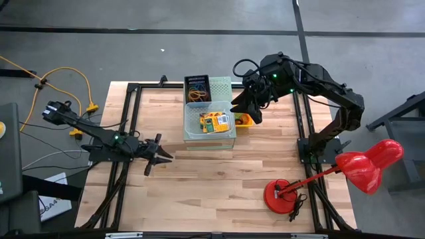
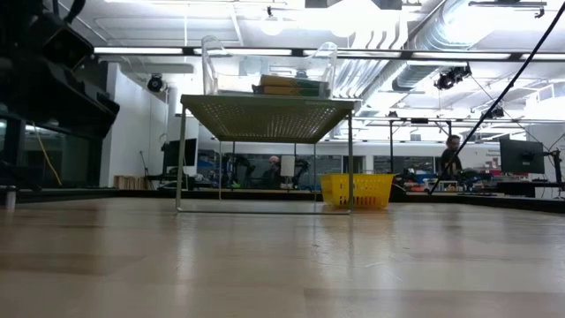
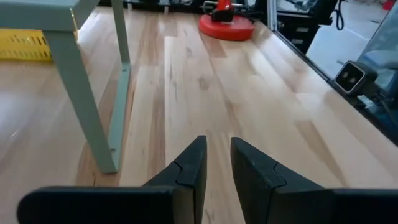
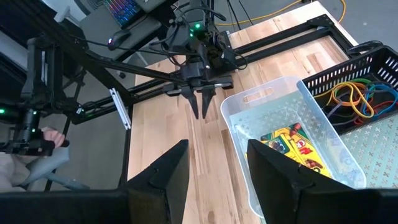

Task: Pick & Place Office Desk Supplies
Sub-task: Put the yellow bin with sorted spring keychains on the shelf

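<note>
Both of my grippers are empty just now. My right gripper (image 1: 254,113) hangs over the right-hand edge of the raised pale-green shelf (image 1: 232,136), its fingers (image 4: 166,180) part open with nothing between them; from its own wrist camera I look down past them into the clear tray (image 4: 249,168) that sits on the shelf. Two yellow-and-green crayon boxes (image 1: 214,122) lie flat inside that tray, so I judge that part of the sorting done, and I hold the jaws part open because they have nothing to carry. Behind the tray, at the far end of the shelf, the dark basket (image 1: 197,89) holds the elastic bands (image 4: 351,94), a tangle of coloured loops that I cannot count. A small yellow basket (image 1: 243,119) stands on the table just beside the shelf, right under my right arm; what it contains I cannot tell. My left gripper (image 1: 160,155) waits low over the bare wood of the table (image 1: 199,192), well to the left of the shelf, its fingers (image 3: 191,167) drawn near together with a narrow gap and gripping nothing. It points toward the shelf's leg (image 3: 84,99), parked clear so the right arm has room. The red desk lamp (image 1: 362,166) stands at the near right corner, apart from all this.
</note>
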Motion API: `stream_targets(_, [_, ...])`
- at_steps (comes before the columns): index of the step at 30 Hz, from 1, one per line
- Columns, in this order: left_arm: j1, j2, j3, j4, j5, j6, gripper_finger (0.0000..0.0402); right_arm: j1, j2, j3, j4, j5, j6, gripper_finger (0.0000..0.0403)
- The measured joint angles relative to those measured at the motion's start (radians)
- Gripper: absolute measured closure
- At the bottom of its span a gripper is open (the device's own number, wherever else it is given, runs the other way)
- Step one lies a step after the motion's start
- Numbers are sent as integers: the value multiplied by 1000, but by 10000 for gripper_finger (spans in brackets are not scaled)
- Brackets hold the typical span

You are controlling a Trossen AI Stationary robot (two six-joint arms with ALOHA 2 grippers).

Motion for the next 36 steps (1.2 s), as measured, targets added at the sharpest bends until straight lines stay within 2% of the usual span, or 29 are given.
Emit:
stream_targets(7, [2, -35, -1, -50, 0, 15, 334, 0, 0, 0, 0, 0, 0, 253])
stream_targets(17, [2, -214, -2, -207, -7, 32, 334, 0, 0, 0, 0, 0, 0, 253])
stream_targets(24, [2, -300, -2, -212, 11, 102, 334, 0, 0, 0, 0, 0, 0, 253])
stream_targets(36, [2, -315, -2, -215, 45, 102, 334, 0, 0, 0, 0, 27, 0, 253])
